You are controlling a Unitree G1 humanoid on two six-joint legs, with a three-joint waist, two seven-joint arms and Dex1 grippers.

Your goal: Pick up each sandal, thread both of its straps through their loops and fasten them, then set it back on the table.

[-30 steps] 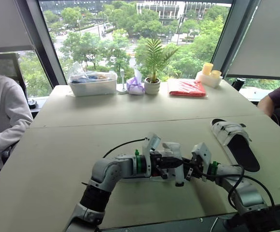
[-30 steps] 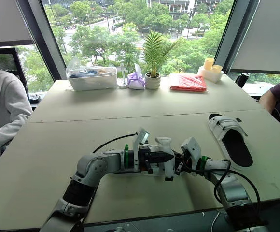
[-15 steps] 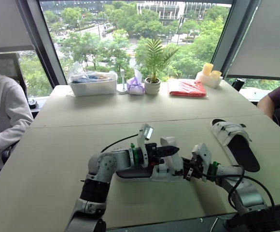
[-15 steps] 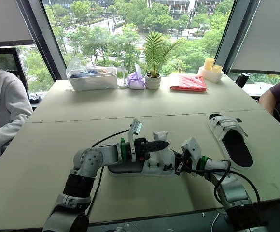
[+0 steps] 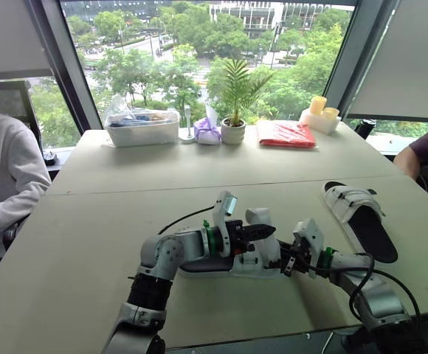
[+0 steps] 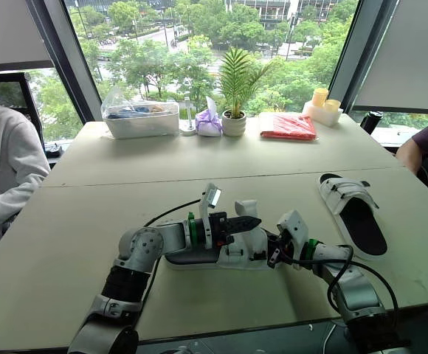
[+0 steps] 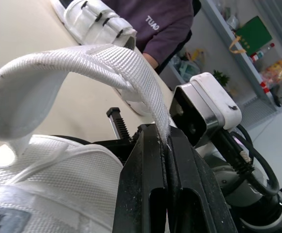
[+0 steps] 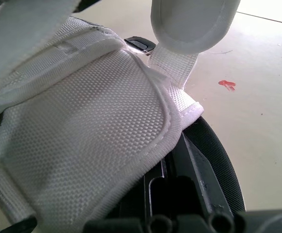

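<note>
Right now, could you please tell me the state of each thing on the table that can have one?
White woven strap: unfastened, arched up, its end pinched.
Left gripper: shut on that strap.
Near white sandal with black sole: low on the table, not yet fastened.
Far white sandal: lying flat, nothing holding it.

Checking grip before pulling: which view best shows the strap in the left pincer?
Left wrist view: the strap arches off the sandal, its end pinched in the left pincer. In the eye views it is a small white loop; the right wrist view catches a looped strap up close.
</note>
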